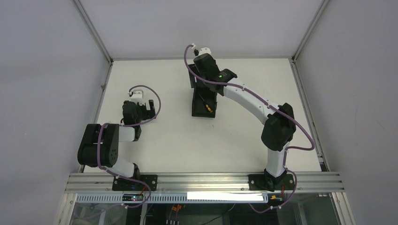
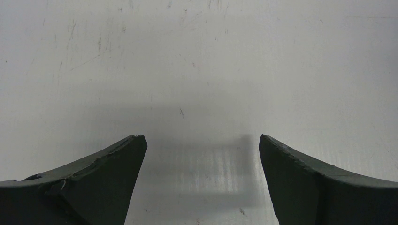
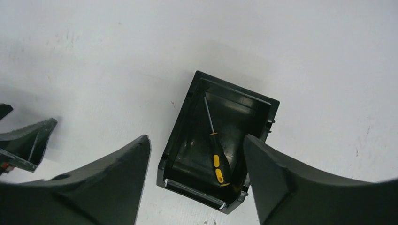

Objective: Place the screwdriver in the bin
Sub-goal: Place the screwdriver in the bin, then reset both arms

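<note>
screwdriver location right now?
Right wrist view: the screwdriver lies inside the bin, directly below the open right claw. In the top view the bin sits mid-table, toward the far edge.

Even, diffuse light from overhead renders the white table (image 1: 164,150) bright without glare, casting only soft grey shadows below the left gripper (image 2: 201,140) and beside the bin (image 3: 184,126), whose glossy black interior shows faint highlights, while the nearest fingertips appear slightly soft.
</note>
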{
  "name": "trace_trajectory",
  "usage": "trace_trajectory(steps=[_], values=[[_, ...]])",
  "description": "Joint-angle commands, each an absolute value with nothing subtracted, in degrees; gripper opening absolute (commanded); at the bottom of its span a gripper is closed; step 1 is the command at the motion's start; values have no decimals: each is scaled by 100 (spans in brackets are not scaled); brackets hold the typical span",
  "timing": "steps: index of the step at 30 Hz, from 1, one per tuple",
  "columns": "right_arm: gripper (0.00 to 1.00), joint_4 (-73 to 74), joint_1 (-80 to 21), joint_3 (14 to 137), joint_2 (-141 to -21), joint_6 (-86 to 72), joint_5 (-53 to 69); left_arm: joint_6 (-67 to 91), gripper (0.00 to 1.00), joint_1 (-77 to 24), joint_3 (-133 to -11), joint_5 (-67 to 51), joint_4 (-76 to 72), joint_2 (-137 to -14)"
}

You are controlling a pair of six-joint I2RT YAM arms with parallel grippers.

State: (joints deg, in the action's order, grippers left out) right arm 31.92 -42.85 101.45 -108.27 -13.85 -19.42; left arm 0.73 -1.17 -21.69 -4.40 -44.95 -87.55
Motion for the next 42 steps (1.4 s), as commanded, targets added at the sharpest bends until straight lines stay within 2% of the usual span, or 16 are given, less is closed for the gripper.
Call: trace_trajectory(steps=[1,3,5,15,23,33,42], values=[[84,3304,-4315,10655,-10316,-1038,-2245,97,99,-164,-2171,-321,-4649,-8639],[94,3300,-4315,10750,-10243,-961,-2333,97,99,-166,-2171,-326,-4652,-8637],[99,3288,-4315,10852,-10191,-852,-2382,97,99,-166,-2171,-320,-4650,-8637],[99,3233,-4311,11321,-9997,-326,-2443,97,99,-167,-2171,-322,-4650,-8639],[99,3239,-4163,11205,-9841,-124,-2302,97,99,-165,-2171,-322,-4650,-8640],[99,3217,-3305,10711,-9309,-196,-1703,98,99,-167,-2171,-324,-4649,-8640],[99,3263,-2075,10234,-8774,-250,-847,97,99,-166,-2171,-324,-4649,-8640]])
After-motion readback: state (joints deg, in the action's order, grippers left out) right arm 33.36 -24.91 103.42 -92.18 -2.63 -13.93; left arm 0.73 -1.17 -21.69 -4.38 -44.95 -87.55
